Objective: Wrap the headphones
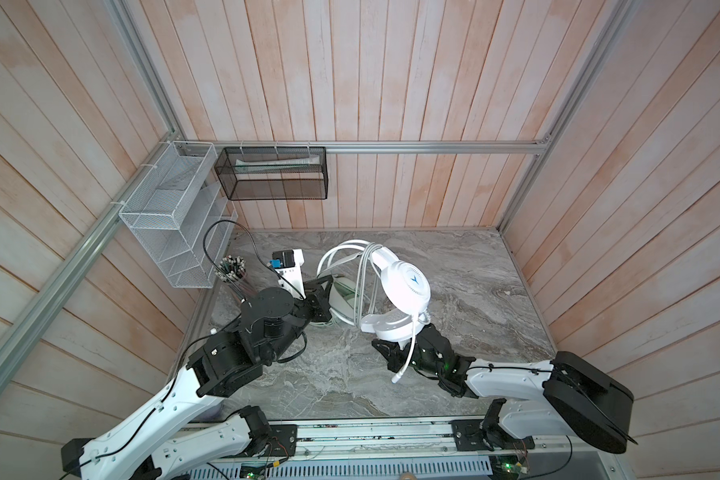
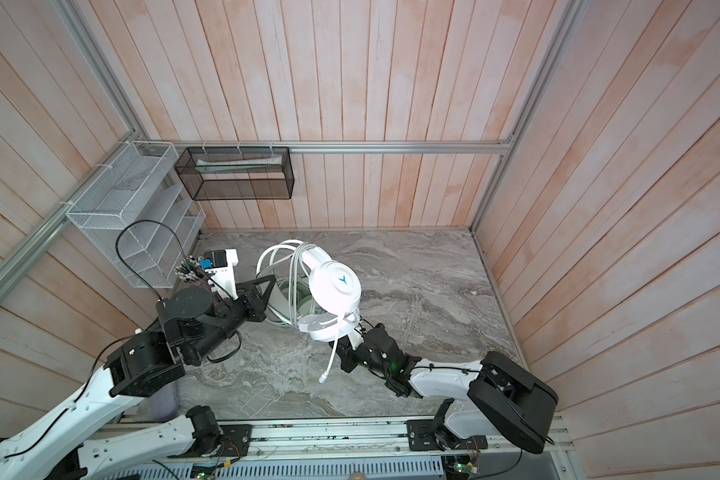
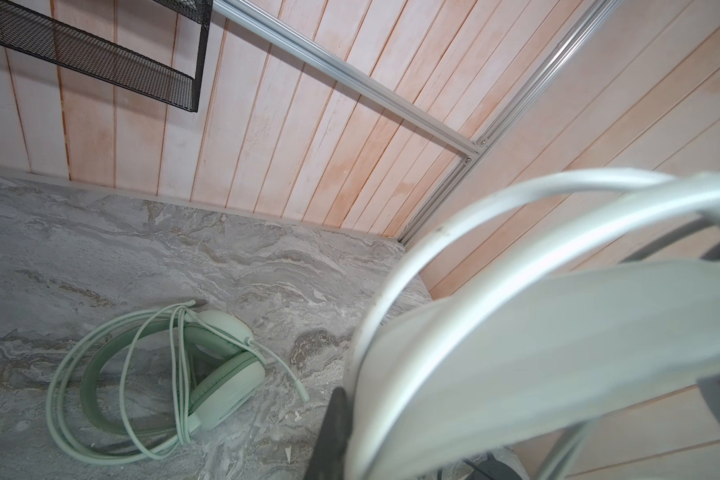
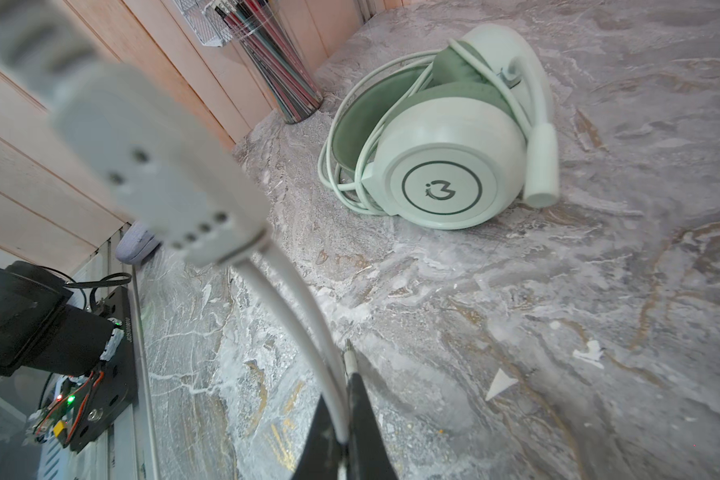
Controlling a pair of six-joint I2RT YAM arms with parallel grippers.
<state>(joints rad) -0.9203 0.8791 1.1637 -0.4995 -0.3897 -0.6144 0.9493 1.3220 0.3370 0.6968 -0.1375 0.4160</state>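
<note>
The white headphones [image 1: 404, 282] [image 2: 335, 286] hang above the marble table, with their cable looped several times over the headband. My left gripper [image 1: 325, 283] [image 3: 350, 415] is shut on the headband, which fills the lower right of the left wrist view. My right gripper [image 1: 385, 349] [image 4: 341, 386] is shut on the white cable's end, and the plug tip [image 4: 348, 347] pokes past its fingertips. The white mic boom [image 1: 406, 357] hangs over that gripper. The mint green headphones [image 3: 225, 374] [image 4: 445, 174] lie on the table under the white ones, with their cable coiled around them.
A white wire rack [image 1: 163, 216] and a black mesh basket [image 1: 275, 174] hang at the back left. A cup of pens [image 1: 231, 268] stands in the table's left corner. Wooden walls close three sides. A metal rail [image 1: 371, 432] runs along the front.
</note>
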